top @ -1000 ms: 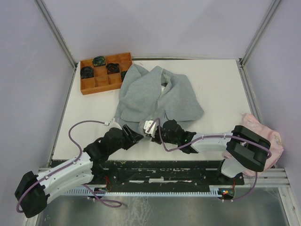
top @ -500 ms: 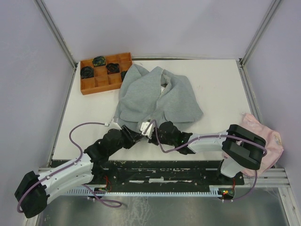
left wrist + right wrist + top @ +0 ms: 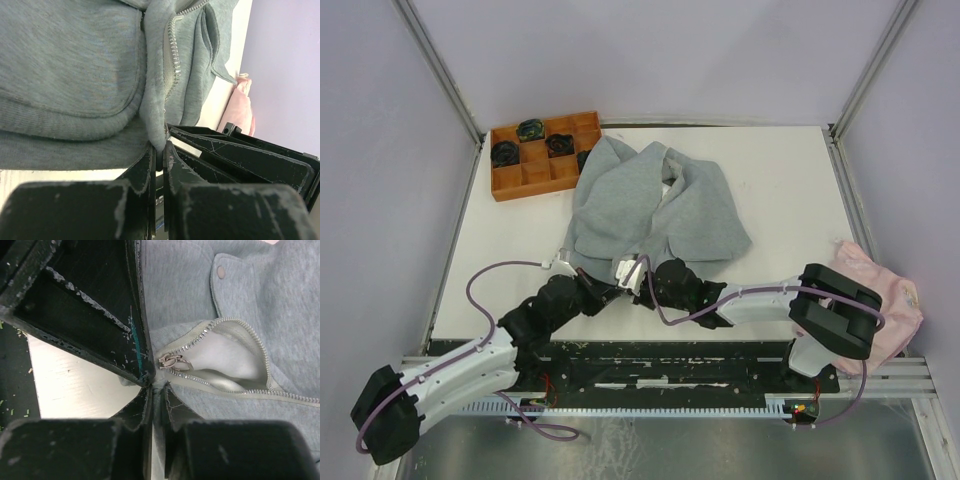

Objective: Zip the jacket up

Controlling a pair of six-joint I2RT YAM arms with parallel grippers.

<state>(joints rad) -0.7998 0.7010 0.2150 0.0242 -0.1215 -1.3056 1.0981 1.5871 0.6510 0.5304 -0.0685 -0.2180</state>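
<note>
Where the jacket point(image 3: 655, 205) lies mid-table, its near hem comes close to the near edge of the table point(image 3: 790, 180). At that hem the left gripper point(image 3: 159, 152) is pinched on the fold below the zipper point(image 3: 173, 50), and the right gripper point(image 3: 156, 389) is clamped on cloth beside the slider point(image 3: 172, 361). Bare white table flanks the jacket. An orange tray point(image 3: 515, 180) touches its far-left corner, and a pink cloth point(image 3: 885, 290) lies well to its right. Pale walls stand around.

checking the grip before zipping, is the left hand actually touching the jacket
Touching. The left wrist view shows the left hand shut on the jacket, its bottom edge by the zipper pinched between both fingers.
</note>
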